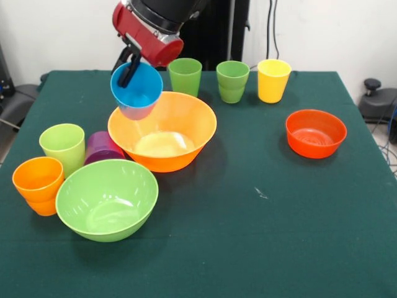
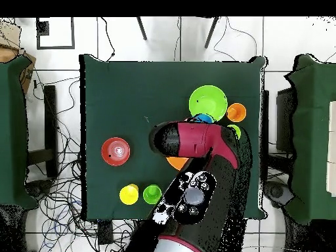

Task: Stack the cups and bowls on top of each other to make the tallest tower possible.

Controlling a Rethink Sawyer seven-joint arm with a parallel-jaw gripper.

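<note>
My gripper point(image 1: 128, 72) is shut on the rim of a blue cup point(image 1: 137, 90), one finger inside it. It holds the cup tilted in the air over the left rim of the large orange bowl point(image 1: 162, 131). The large lime-green bowl point(image 1: 107, 198) stands at the front left. Beside it are an orange cup point(image 1: 38, 185), a lime cup point(image 1: 62, 146) and a purple cup point(image 1: 102, 148) lying on its side. Two green cups point(image 1: 185, 76) point(image 1: 232, 81) and a yellow cup point(image 1: 273, 80) stand in a row at the back. The small red-orange bowl point(image 1: 315, 133) sits alone on the right.
The table point(image 1: 260, 236) has a dark green cloth. In the overhead view my arm point(image 2: 197, 141) covers most of the orange bowl; the lime-green bowl point(image 2: 208, 100), red-orange bowl point(image 2: 115, 151), yellow cup point(image 2: 129, 194) and a green cup point(image 2: 152, 193) show.
</note>
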